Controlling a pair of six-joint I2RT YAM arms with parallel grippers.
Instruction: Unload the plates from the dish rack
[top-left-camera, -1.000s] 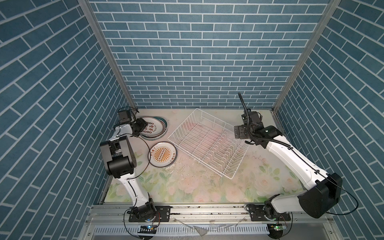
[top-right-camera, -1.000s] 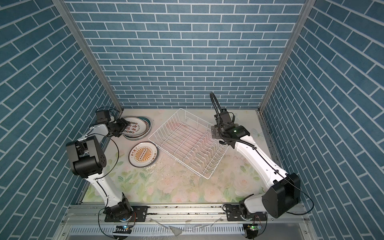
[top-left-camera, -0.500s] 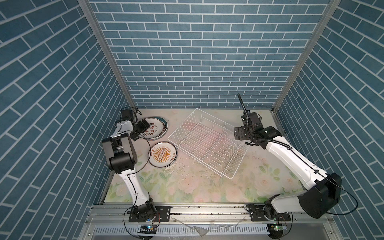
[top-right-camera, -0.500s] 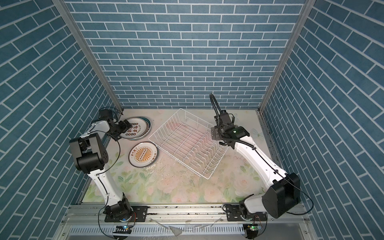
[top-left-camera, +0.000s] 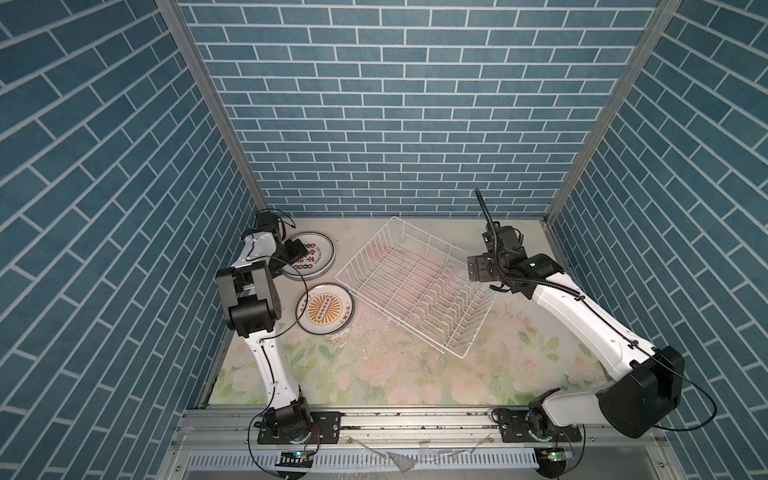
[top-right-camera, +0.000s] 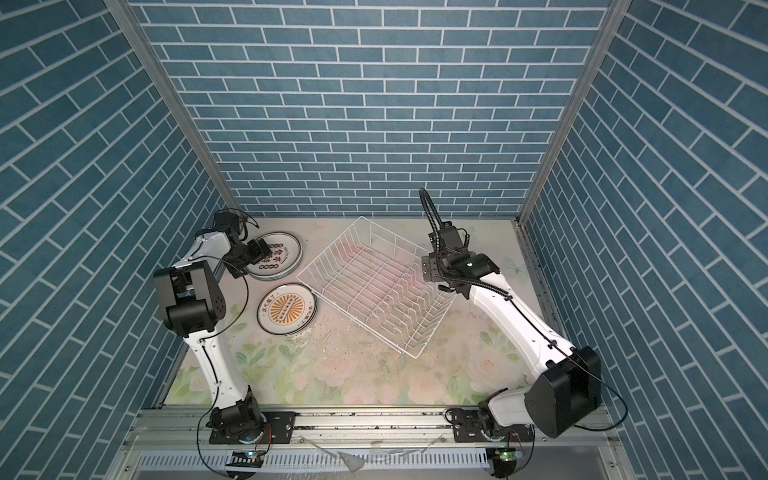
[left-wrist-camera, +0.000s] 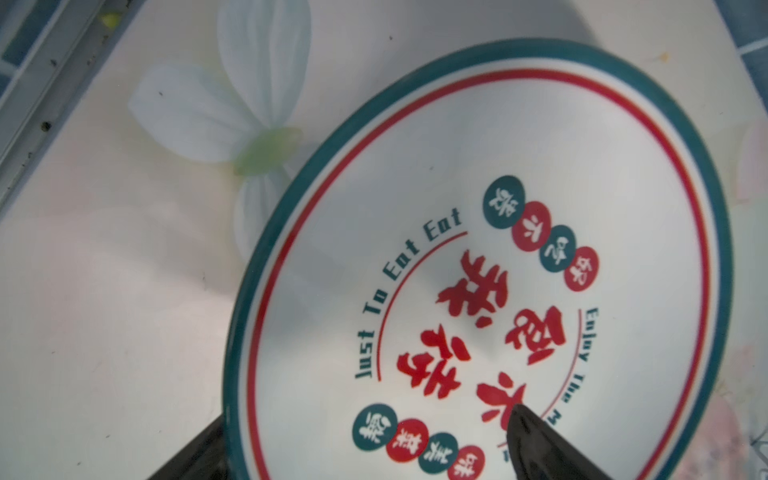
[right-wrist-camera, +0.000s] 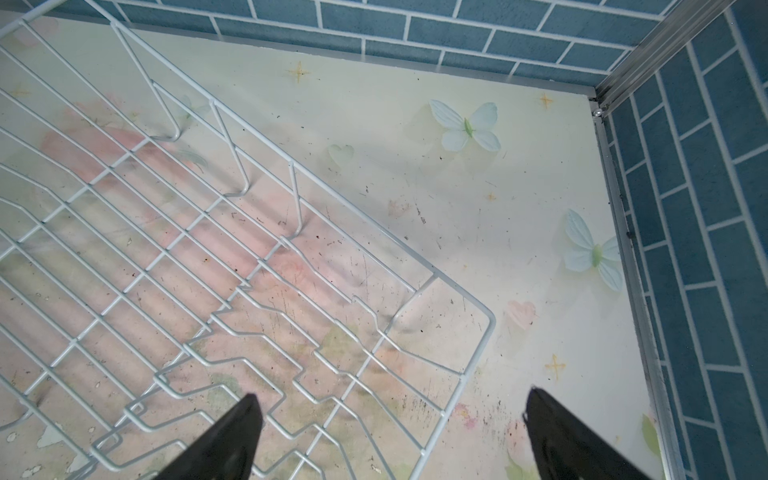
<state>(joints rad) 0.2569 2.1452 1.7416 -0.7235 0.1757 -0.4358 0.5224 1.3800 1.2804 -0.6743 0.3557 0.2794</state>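
The white wire dish rack (top-left-camera: 364, 245) (top-right-camera: 328, 246) stands askew mid-table with nothing in it. Two stacks of plates lie to its left. The back stack (top-left-camera: 316, 259) (top-right-camera: 282, 253) shows red characters, and the nearer sunburst plate (top-left-camera: 325, 307) (top-right-camera: 286, 308) lies flat. My left gripper (top-left-camera: 297, 251) (left-wrist-camera: 365, 415) is open over the back stack's left edge. One finger (left-wrist-camera: 536, 440) is above the top plate (left-wrist-camera: 478, 257), the other outside its rim. My right gripper (top-left-camera: 478, 270) (right-wrist-camera: 392, 395) hangs open above the rack's right corner (right-wrist-camera: 478, 316), holding nothing.
Blue brick walls enclose the floral table (top-left-camera: 395, 374) on three sides. The left wall and a metal corner post (top-left-camera: 232, 137) stand close behind the left gripper. A black cable (top-left-camera: 305, 299) from the left arm loops beside the sunburst plate.
My left gripper has opened fully and let go of the top plate, which now lies on the back stack. The left wrist has turned and come down slightly. The right arm has not moved.
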